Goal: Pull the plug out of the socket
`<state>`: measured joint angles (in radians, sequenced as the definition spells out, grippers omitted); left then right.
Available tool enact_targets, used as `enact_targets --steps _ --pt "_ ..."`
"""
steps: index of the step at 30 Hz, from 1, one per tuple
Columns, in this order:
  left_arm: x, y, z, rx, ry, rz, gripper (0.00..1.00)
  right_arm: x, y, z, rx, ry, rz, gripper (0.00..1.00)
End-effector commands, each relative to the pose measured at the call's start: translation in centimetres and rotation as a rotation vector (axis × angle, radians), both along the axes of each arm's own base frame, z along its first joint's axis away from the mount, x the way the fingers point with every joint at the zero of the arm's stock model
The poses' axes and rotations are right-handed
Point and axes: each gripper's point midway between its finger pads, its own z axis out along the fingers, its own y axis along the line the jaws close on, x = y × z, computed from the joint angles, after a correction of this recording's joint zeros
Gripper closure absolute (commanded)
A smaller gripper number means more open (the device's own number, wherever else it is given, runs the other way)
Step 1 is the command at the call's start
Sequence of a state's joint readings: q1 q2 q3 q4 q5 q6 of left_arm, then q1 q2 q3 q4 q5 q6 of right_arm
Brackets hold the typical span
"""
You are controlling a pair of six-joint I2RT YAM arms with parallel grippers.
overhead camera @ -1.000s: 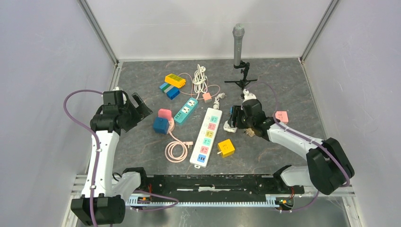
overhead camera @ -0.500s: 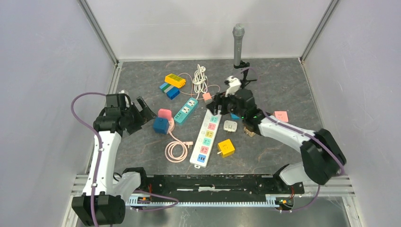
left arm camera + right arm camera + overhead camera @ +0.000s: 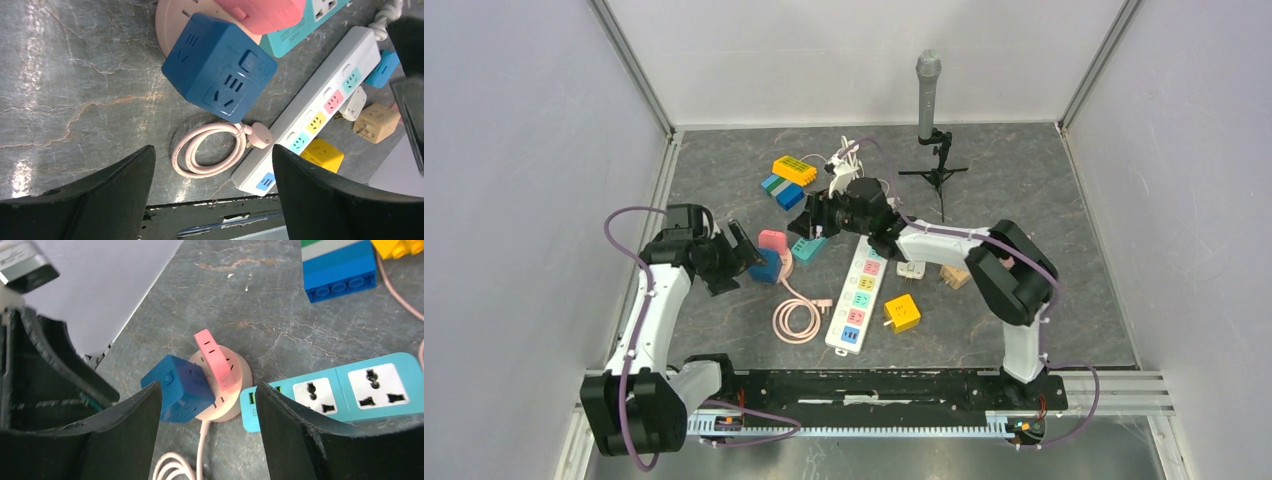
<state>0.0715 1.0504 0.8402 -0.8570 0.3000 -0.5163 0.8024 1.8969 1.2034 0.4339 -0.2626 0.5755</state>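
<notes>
A round pink socket [image 3: 784, 262] lies left of centre, with a blue cube plug [image 3: 764, 265] and a pink plug [image 3: 772, 240] seated in it. My left gripper [image 3: 740, 260] is open, just left of the blue cube [image 3: 220, 67], not touching it. My right gripper [image 3: 810, 220] is open above the teal strip, just right of the socket. In the right wrist view, the blue cube [image 3: 177, 390], pink plug [image 3: 216, 360] and socket [image 3: 227, 402] lie between and beyond the fingers. Both grippers are empty.
A teal power strip [image 3: 816, 232] lies beside the socket and a white strip [image 3: 861, 290] to its right. The pink cable coil [image 3: 796, 320], a yellow adapter [image 3: 902, 312], a white adapter [image 3: 911, 268], toy bricks [image 3: 784, 190] and a microphone stand [image 3: 927, 95] surround them.
My right arm swung left from beside the white adapter, across the white strip, to above the teal strip. My left gripper moved right, up to the blue cube.
</notes>
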Motion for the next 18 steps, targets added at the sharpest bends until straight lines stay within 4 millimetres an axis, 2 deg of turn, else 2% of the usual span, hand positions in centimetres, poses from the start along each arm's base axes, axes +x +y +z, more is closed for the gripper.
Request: enact_targets --steps 1,4,7,10,16,18 --pt "0.5 -0.7 -0.9 -0.032 -0.015 -0.056 0.10 0.7 2.4 -0.8 0.045 0.107 0.013 0.28" --pt "0.4 -0.8 -1.9 -0.038 0.010 -0.049 0.14 0.6 3.2 -1.7 0.046 0.111 0.034 0.28" --pt "0.3 -0.4 -2.9 -0.020 0.045 -0.037 0.17 0.1 4.2 -1.6 0.097 0.067 0.094 0.39" --pt "0.3 0.2 -3.6 0.006 0.075 -0.009 0.19 -0.3 4.8 -1.5 0.136 0.004 0.147 0.42" --pt "0.9 0.2 -3.3 0.000 0.065 0.012 0.20 0.5 5.7 -1.8 0.143 -0.066 0.156 0.40" --pt "1.3 0.1 -2.8 -0.008 0.049 0.016 0.19 0.7 6.1 -2.4 0.135 -0.058 0.158 0.46"
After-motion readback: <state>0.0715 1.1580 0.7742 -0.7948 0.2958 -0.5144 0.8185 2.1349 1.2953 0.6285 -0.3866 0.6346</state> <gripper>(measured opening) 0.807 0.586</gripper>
